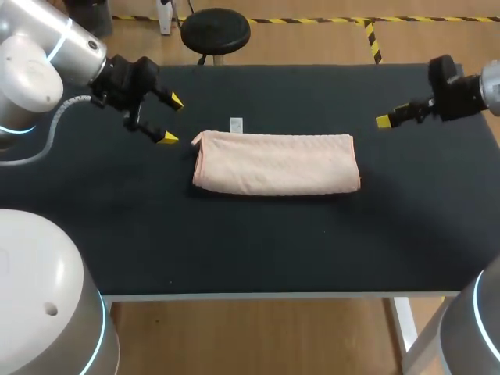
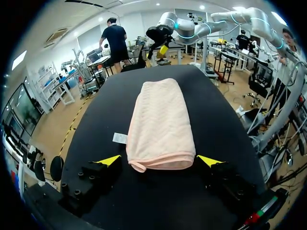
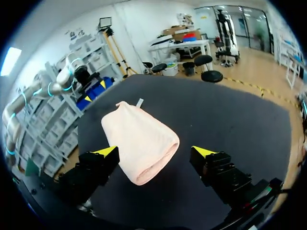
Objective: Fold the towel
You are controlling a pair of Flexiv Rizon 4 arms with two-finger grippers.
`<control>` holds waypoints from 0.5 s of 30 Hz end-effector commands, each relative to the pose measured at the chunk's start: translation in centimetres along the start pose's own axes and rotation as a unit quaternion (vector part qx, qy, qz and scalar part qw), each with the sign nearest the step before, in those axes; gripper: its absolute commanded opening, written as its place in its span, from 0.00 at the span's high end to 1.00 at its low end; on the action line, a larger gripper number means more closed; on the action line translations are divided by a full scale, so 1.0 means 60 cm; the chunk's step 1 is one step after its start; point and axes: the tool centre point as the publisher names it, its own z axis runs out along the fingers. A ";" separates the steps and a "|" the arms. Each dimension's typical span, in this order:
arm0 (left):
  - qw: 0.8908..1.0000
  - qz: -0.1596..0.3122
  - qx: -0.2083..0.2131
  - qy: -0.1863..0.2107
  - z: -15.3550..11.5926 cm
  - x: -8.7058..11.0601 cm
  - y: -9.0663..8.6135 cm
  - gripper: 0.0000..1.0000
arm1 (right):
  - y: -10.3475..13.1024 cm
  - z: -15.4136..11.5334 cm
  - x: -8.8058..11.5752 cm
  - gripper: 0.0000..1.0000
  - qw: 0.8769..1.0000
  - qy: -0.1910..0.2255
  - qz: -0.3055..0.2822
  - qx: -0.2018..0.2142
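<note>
Looking down on a black bench (image 1: 234,250), one pale pink towel (image 1: 276,162) lies near its middle as a long band, already doubled over, its length running from 9 o'clock to 3 o'clock.

My left pincer (image 1: 172,119) hangs just off the towel's 9 o'clock end, toward 10 o'clock, fingers spread and holding nothing. In the left wrist view that same end of the towel (image 2: 160,124) sits just ahead of the left pincer (image 2: 159,160), showing a rounded, layered edge.

My right pincer (image 1: 384,120) hangs off the 2 o'clock side, apart from the towel. The right wrist view shows the right pincer (image 3: 154,151) also spread and empty, with the other end of the towel (image 3: 141,139) ahead of it.

One small white tag (image 1: 236,124) lies just beside the towel's far edge, at about 11 o'clock. I cannot tell whether it is sewn on.

The cloth looks soft, light and limp. I expect it to sag and drape when lifted, with its layers free to slide apart. I judge the best hold to be the corners of a short end, pinching every layer together, not the middle.

Count: one towel, one tag, one bench, two pincers, each with two yellow tips.
</note>
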 end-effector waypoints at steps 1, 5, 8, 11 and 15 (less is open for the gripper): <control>1.000 0.000 0.001 -0.001 0.000 0.001 0.001 0.00 | -0.023 0.035 -0.013 0.00 0.990 0.013 0.143 0.016; 1.000 0.000 0.001 -0.001 0.000 0.001 0.001 0.00 | -0.042 0.063 -0.011 0.00 0.985 0.020 0.166 0.033; 1.000 0.000 0.001 -0.001 0.000 0.001 0.001 0.00 | -0.050 0.079 -0.005 0.00 0.982 0.032 0.178 0.047; 1.000 0.000 0.001 -0.001 0.000 0.001 0.001 0.00 | -0.058 0.090 0.002 0.00 0.981 0.036 0.178 0.070; 1.000 0.000 0.001 -0.001 0.000 0.001 0.001 0.00 | -0.067 0.104 0.005 0.00 0.976 0.046 0.195 0.082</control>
